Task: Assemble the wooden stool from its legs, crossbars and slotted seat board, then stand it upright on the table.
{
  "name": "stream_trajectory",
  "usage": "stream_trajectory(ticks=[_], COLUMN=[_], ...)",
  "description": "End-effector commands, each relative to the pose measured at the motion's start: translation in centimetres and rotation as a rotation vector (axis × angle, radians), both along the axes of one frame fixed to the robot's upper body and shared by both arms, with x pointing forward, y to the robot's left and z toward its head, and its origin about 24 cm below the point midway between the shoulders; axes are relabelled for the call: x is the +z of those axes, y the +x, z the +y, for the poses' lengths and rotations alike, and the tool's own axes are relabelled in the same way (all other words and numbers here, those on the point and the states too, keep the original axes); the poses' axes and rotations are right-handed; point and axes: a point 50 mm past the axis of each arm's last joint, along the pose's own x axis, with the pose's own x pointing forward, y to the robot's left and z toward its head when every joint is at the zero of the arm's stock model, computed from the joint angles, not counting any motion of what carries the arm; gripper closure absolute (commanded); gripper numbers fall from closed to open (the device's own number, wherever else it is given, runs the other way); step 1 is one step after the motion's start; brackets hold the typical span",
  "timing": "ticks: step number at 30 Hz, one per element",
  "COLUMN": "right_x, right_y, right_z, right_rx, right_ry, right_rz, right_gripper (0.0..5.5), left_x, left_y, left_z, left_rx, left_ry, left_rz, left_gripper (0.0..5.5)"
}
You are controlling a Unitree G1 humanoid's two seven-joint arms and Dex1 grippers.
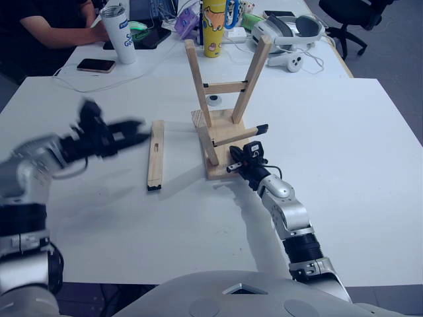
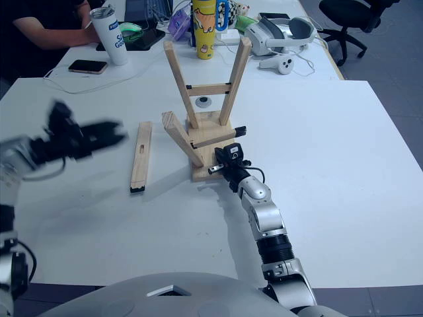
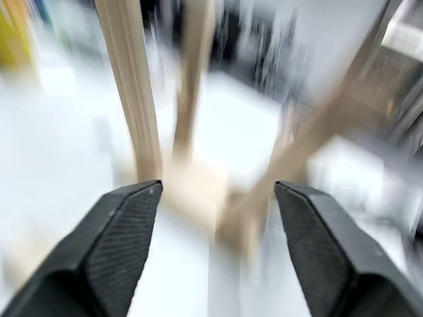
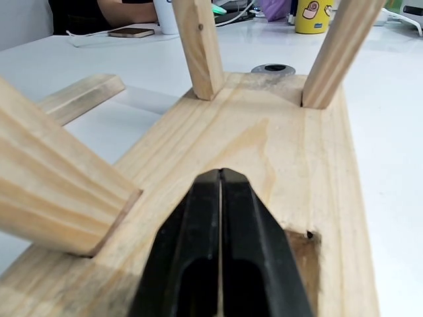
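The stool stands upside down mid-table, its seat board [image 1: 218, 170] flat on the table. Two legs [image 1: 197, 79] rise from it, joined by a crossbar [image 1: 225, 87]. A third leg [image 1: 207, 140] leans tilted at the board's near left, with a black-tipped crossbar [image 1: 239, 135] beside it. One loose leg [image 1: 156, 154] lies to the left of the stool. My right gripper [image 4: 220, 173] is shut with nothing in it, its tips resting on the seat board [image 4: 264, 139] next to an unfilled slot [image 4: 301, 247]. My left gripper [image 1: 135, 129] hangs open left of the loose leg, facing the stool [image 3: 192, 178].
Along the far edge stand a white tumbler [image 1: 119, 33], a phone [image 1: 96, 65], a yellow can [image 1: 213, 26], and a headset [image 1: 291, 30] with its controller [image 1: 292, 63]. A small round ring [image 1: 213, 100] lies behind the stool. The table's right half is bare.
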Motion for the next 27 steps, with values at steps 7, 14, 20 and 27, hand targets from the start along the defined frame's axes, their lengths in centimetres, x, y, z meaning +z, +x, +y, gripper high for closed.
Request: stream_trajectory(ticks=[7,14,20,27], right_x=[-4.3,-4.1,-4.3,-4.3], right_y=[-2.4,-2.3,-3.0,-2.8], right_z=[-0.6,0.0,-0.2,-0.2], right_rx=[-0.021,-0.013,-0.036,-0.044], right_ry=[-0.054,-0.035,-0.032,-0.032], right_rz=[0.219,0.218,0.234,0.236], right_gripper=[5.5,5.5,5.5,5.5], left_x=[10.9,-4.5,5.9,16.7], left_y=[-1.8,-4.4,-0.8,-1.9], left_z=[-13.0,-15.6,-14.0,-11.5], left_rx=[-0.275,-0.192,-0.029,-0.081], left_ry=[-0.436,0.056,-0.34,-0.734], left_rz=[-0.235,0.174,-0.193,-0.395], left_gripper=[3.88,4.82,5.48,5.48])
